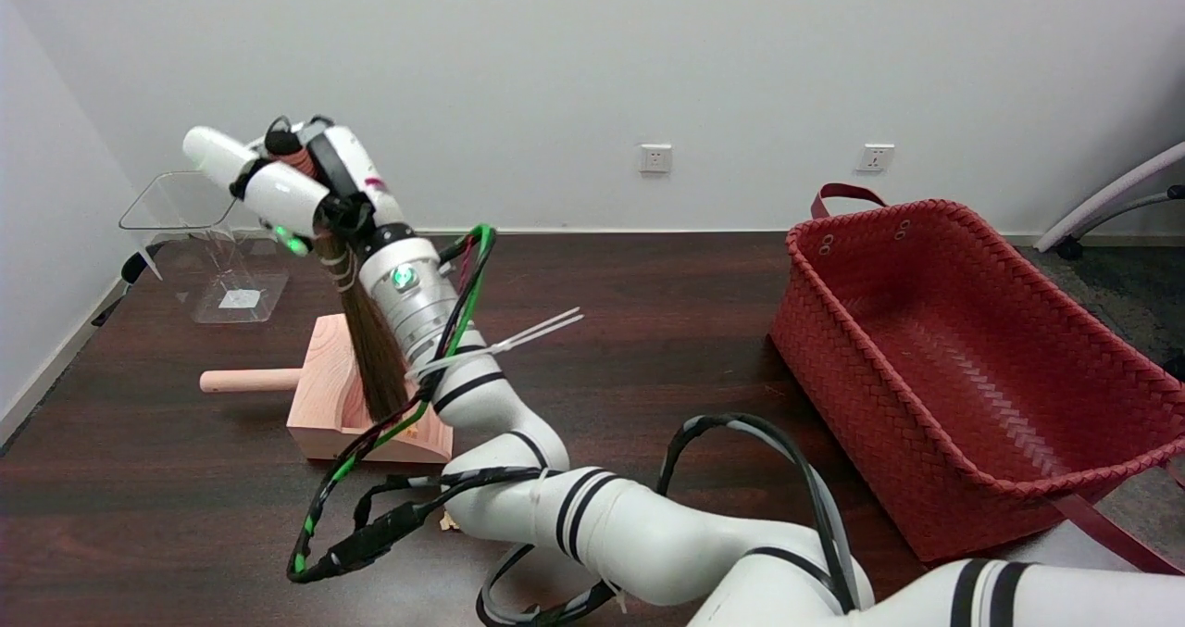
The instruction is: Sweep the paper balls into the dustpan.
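At the far left of the dark wooden table (pixel 648 331), in the head view, the right hand (pixel 296 178) is raised above the surface with its fingers wrapped around the top of a small broom (pixel 375 349). The brown bristles hang down and their tips reach into the mouth of the wooden dustpan (pixel 324 400). That dustpan sits flat, its round handle pointing left and its open side towards the right, partly hidden behind the forearm.

The paper balls are hard to find: only a pale scrap (pixel 451 520) peeks out under the arm on the near side of the dustpan, and it is probably one of them, though the arm covers most of it. Whether any already lie in the dustpan cannot be told.

Paper balls should be very light and springy, apt to roll or skip away under a brisk stroke, so slow, low strokes suit them. The broom looks light too, with soft bristles that bend and a stiff bound neck, which is the right place to hold it, as the hand does. The dustpan looks like solid wood, fairly heavy, and likely to stay put when brushed against.

A red woven basket (pixel 972 377) stands at the right, and a clear acrylic bin (pixel 199 238) at the far left.
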You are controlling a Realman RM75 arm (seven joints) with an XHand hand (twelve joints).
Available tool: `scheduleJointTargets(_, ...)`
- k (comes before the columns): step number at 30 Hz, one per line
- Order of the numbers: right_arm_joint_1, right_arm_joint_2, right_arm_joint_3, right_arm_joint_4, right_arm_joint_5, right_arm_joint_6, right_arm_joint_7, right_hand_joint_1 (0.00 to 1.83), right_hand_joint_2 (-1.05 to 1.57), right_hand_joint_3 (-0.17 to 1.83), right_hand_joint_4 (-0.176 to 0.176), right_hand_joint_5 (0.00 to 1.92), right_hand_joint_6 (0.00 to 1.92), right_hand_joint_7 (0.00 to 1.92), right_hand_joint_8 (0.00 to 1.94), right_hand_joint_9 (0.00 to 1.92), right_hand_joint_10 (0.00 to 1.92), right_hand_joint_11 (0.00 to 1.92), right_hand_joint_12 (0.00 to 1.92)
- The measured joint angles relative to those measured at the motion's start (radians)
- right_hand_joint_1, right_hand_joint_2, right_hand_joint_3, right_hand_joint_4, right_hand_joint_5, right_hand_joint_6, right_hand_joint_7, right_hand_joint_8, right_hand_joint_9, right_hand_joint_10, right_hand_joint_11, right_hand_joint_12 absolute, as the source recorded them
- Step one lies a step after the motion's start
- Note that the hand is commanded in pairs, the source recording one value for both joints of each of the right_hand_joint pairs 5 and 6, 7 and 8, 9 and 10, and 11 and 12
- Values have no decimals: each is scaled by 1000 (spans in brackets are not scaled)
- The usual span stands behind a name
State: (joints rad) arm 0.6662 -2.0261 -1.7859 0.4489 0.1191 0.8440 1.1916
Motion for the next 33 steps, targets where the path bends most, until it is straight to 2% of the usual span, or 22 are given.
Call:
scheduleJointTargets(4,-35,14,-1,98,-9,-29,-13,809,1441,290,0,1920,1920,1920,1920,1920,1920,1920,1920)
scheduleJointTargets(12,-132,56,-16,337,18,-154,-40,789,1509,322,0,1920,1920,1920,1920,1920,1920,1920,1920)
scheduleJointTargets(22,-259,125,-62,615,203,-347,-59,756,1571,356,0,1920,1920,1920,1920,1920,1920,1920,1920)
scheduleJointTargets(33,-363,201,-125,828,467,-483,-69,720,1571,386,0,1920,1920,1920,1920,1920,1920,1920,1920)
